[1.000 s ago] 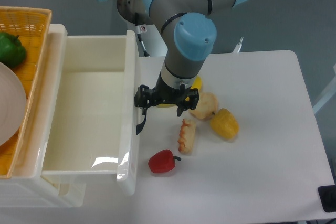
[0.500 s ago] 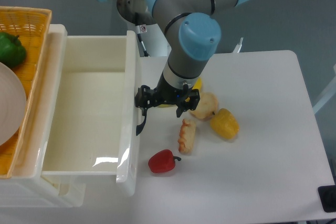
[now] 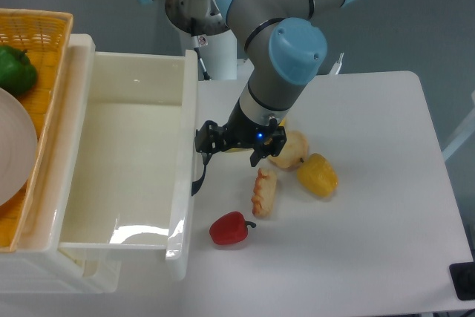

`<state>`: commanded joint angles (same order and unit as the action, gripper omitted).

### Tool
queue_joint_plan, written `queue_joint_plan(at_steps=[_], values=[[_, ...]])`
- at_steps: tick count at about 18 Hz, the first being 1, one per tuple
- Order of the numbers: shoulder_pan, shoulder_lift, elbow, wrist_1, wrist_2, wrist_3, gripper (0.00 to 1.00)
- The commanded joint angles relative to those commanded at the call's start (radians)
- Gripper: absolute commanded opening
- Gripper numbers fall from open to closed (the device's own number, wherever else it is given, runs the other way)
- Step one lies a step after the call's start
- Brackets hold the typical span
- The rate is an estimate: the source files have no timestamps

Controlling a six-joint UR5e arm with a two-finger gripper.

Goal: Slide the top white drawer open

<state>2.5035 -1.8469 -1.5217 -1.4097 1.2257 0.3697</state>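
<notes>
We find gripper (image 3: 205,144) at handle (image 3: 198,172), drawer (image 3: 126,161) directly left of it, long axis front-to-back. Finger state: open.

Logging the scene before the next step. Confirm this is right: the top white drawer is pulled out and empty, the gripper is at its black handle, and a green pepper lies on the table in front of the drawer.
One detail is wrong. The pepper on the table by the top white drawer is red; the green pepper sits in the orange basket. The camera view shows this. The rest stands: drawer out and empty, gripper at the black handle.
</notes>
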Motion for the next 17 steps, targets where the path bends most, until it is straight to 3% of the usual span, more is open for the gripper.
queue_joint_plan(at_steps=[4,7,11,17], values=[[0.02,0.0,0.014,0.015,0.029,0.006,1.0],[0.034,-0.002,0.017,0.032,0.04,0.098,1.0],[0.032,-0.002,0.02,0.103,0.142,0.227,1.0],[0.034,-0.006,0.015,0.109,0.241,0.33,1.0]])
